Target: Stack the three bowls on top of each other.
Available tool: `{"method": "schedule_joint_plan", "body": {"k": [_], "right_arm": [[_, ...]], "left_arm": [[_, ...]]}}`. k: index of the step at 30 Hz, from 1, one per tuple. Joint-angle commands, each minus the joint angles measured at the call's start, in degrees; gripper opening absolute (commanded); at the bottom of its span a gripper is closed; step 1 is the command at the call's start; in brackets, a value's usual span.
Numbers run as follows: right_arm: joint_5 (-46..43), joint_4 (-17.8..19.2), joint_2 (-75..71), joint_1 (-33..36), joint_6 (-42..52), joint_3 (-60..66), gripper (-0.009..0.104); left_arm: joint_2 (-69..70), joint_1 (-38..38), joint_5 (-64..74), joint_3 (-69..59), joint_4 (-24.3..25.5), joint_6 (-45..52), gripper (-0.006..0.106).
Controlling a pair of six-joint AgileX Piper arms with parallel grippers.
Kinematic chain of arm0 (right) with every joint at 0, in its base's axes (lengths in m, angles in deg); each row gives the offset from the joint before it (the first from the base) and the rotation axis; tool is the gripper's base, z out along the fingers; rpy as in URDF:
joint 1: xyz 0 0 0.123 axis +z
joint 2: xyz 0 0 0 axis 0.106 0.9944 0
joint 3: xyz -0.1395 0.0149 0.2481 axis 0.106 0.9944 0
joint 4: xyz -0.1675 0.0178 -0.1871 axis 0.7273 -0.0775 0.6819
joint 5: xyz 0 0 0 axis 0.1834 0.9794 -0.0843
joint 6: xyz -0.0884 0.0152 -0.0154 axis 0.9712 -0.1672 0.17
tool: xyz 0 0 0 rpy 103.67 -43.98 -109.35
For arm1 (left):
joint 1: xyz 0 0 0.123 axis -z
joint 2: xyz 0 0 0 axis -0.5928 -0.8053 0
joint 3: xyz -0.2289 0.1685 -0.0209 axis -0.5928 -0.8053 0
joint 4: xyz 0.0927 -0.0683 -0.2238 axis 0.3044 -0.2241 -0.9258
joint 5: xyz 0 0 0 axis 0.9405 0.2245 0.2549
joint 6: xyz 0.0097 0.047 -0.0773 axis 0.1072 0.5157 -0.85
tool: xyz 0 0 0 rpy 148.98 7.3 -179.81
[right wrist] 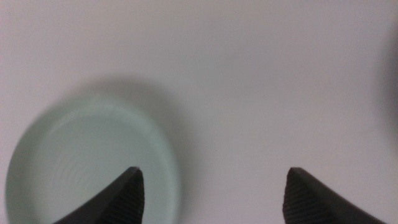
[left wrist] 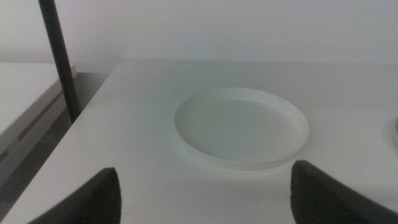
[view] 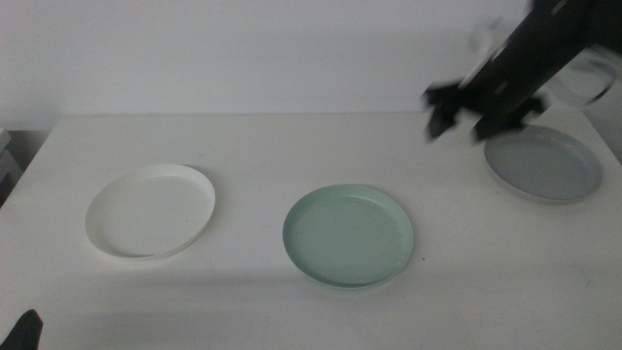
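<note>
Middle view, from above the worktop [view: 253, 156]: the right pincer [view: 476, 107] hangs blurred in the air over the far right of the surface, just beside the grey bowl [view: 544, 163], its jaws apart and holding nothing. Our right wrist view looks straight down between those spread jaws, with the mint green bowl [right wrist: 93, 162] off to one side beneath. The left pincer [left wrist: 205, 193] waits at the near left corner, jaws likewise wide apart and empty, facing the white bowl [left wrist: 242, 127].

We count three bowls, none yet stacked. The grey one sits at the far right, the mint green bowl [view: 348, 235] near the centre toward the front, the white bowl [view: 151, 211] at the left, each well apart from the others. We judge the task barely begun: all the lifting and placing is left to do.

Each bowl rests flat and upright, open side to the ceiling. Being round, none has a long axis to speak of; only the low rim offers a hold.
</note>
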Motion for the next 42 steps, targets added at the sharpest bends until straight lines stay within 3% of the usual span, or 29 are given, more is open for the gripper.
{"method": "schedule_joint_plan", "body": {"k": [1,8,15,26,38,42], "right_arm": [[2.8,2.1,-3.4,-4.4,1.9,-6.3,0.059],[5.3,5.1,-2.0,-17.4,2.9,-14.4,0.067],[3.0,1.7,3.5,-27.8,5.0,-14.6,0.074],[-7.0,-0.1,16.7,-30.6,7.3,-15.1,0.072],[-8.0,-6.8,25.1,-30.5,11.5,-19.9,0.043],[-8.0,-7.3,25.9,-30.5,14.2,-19.9,0.023]], "left_arm": [[0.8,0.0,-4.3,0.3,-0.1,-0.5,0.105],[0.8,0.0,-4.3,0.3,-0.1,-0.5,0.105],[0.8,0.0,-4.3,0.3,-0.1,-0.5,0.105],[0.8,0.0,-4.3,0.3,-0.1,-0.5,0.105],[0.8,0.0,-4.3,0.3,-0.1,-0.5,0.105],[0.8,0.0,-4.3,0.3,-0.1,-0.5,0.105]]}}
